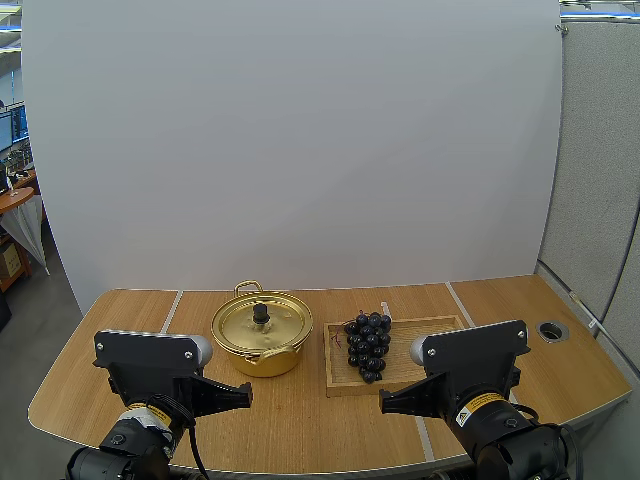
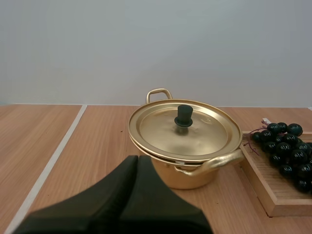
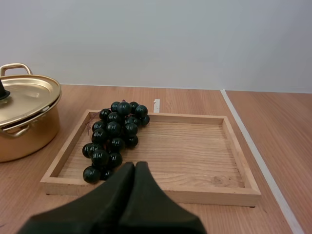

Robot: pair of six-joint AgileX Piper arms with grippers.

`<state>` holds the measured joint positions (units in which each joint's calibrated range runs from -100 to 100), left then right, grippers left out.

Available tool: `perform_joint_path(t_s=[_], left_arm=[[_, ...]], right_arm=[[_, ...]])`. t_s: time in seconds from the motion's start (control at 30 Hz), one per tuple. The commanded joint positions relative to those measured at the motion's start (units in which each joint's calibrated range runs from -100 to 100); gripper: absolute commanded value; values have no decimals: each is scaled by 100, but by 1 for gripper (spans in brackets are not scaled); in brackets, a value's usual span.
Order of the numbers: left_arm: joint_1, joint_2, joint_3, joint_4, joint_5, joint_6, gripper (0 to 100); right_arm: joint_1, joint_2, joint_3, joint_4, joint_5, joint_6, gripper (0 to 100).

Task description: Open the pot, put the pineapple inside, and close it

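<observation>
Straight ahead of the left tool (image 2: 137,160), whose two black fingers lie pressed together as one dark wedge with nothing between them, a gold pot (image 2: 187,178) stands on the wooden tabletop (image 2: 73,146). Its lid (image 2: 195,136) sits on the rim, so the pot's inside is hidden. A black knob (image 2: 184,116) rises from the lid's middle, and one loop handle (image 2: 214,165) is on the side nearer the tool, the other on the far side. Just beyond the right tool (image 3: 135,165), likewise closed flat and gripping nothing, a shallow wooden tray (image 3: 195,146) lies beside the pot. A bunch of dark grapes (image 3: 114,136) rests inside the tray, in the half nearer the pot. The tray's other half shows bare wood.
</observation>
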<state>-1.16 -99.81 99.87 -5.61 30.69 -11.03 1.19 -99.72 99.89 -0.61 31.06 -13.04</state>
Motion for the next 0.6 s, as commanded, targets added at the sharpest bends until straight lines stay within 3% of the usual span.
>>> perform_joint_path(t_s=[0.0, 0.57], left_arm=[[8, -19, 13, -28, -98, -58, 0], [8, -19, 13, -28, -331, -48, 0]], right_arm=[[-27, -28, 11, -14, 9, -40, 0], [-35, -28, 11, -5, 14, -40, 0]])
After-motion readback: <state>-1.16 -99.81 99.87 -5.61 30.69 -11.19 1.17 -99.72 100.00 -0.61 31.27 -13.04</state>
